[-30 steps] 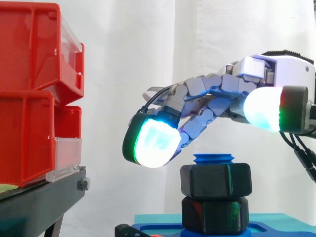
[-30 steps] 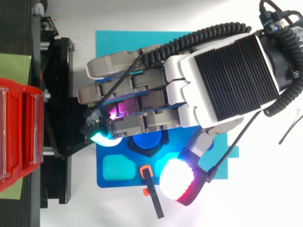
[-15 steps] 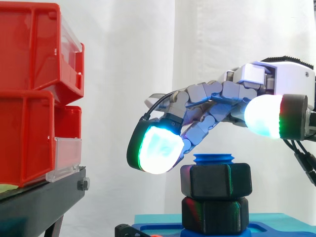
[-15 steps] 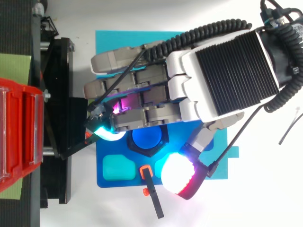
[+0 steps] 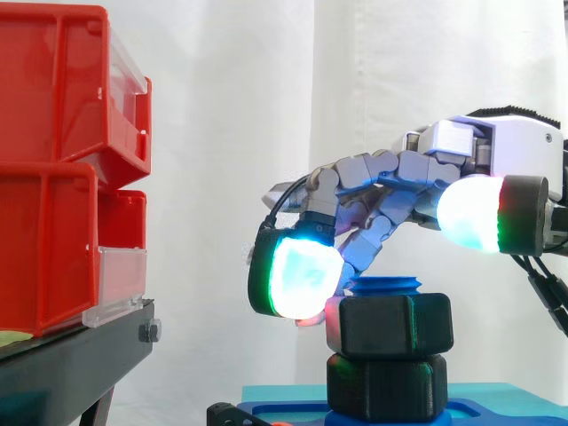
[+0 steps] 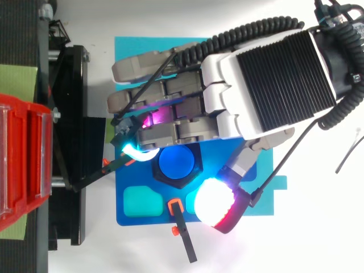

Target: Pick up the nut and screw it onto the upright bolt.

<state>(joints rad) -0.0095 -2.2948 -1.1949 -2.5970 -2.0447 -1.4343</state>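
A blue upright bolt point(image 5: 383, 286) stands on a blue fixture plate point(image 6: 128, 213), its round top point(image 6: 178, 164) showing from above. Two black hex nuts sit on it: an upper nut point(image 5: 390, 324) just below the bolt's top and a lower nut point(image 5: 386, 386) at the base. My hand point(image 5: 497, 146) reaches in from the right and hovers over the bolt point(image 6: 267, 85), open with its fingers loosely bent. One glowing cyan fingertip point(image 5: 302, 275) sits against the upper nut's left side. The thumb pad point(image 5: 470, 213) glows white, above and to the right of the nut, apart from it.
Red bins point(image 5: 53, 169) are stacked on a black stand point(image 5: 71, 364) at the left. The fixture plate lies on a teal mat point(image 6: 131, 48). A small black and orange tool point(image 6: 182, 233) lies at the plate's near edge. A white curtain hangs behind.
The hand has shifted toward the bolt and dipped. Its cyan fingertip, earlier up and left of the upper nut, now rests at the nut's left side.
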